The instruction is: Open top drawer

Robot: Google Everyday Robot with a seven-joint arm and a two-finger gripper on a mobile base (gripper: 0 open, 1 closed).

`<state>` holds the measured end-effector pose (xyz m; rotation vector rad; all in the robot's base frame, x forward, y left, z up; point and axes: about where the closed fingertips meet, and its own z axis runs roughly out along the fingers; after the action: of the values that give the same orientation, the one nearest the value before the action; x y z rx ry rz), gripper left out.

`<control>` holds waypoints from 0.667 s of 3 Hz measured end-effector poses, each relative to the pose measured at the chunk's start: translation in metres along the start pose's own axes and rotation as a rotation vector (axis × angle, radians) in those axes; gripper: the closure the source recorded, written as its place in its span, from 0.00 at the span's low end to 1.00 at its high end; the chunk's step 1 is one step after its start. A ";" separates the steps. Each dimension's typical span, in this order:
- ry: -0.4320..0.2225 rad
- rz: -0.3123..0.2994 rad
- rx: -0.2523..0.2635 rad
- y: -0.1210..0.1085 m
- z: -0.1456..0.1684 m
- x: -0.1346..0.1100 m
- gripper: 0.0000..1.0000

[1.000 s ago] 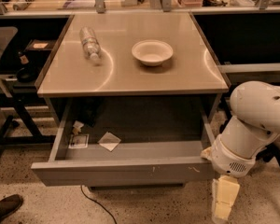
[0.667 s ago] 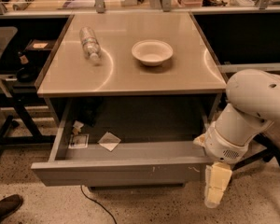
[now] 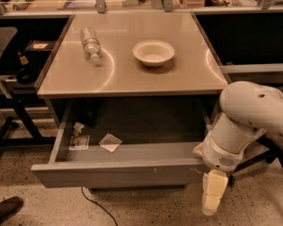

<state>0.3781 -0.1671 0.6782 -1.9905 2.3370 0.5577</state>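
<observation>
The top drawer (image 3: 118, 173) is a wide grey drawer under the beige counter, pulled far out toward me. Its flat front panel carries small white scuffs. Inside lie a small card (image 3: 79, 142), a folded white paper (image 3: 110, 142) and a small packet (image 3: 78, 126). My gripper (image 3: 212, 197) hangs at the end of the white arm (image 3: 254, 121), pointing down just past the drawer's right front corner, below the front panel's level. It holds nothing that I can see. No other drawers show.
On the counter (image 3: 132, 74) lie a clear plastic bottle (image 3: 90, 43) on its side and a white bowl (image 3: 153, 52). A black cable (image 3: 92, 201) runs on the speckled floor under the drawer. A shoe (image 3: 4, 210) shows at bottom left. Dark furniture frames stand at left.
My arm and gripper have shifted left, closer to the drawer's right front corner. The drawer stands as far out as before.
</observation>
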 end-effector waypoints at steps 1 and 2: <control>0.007 0.047 -0.041 0.016 0.012 0.007 0.00; 0.010 0.063 -0.058 0.024 0.013 0.012 0.00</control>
<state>0.3498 -0.1716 0.6696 -1.9533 2.4249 0.6273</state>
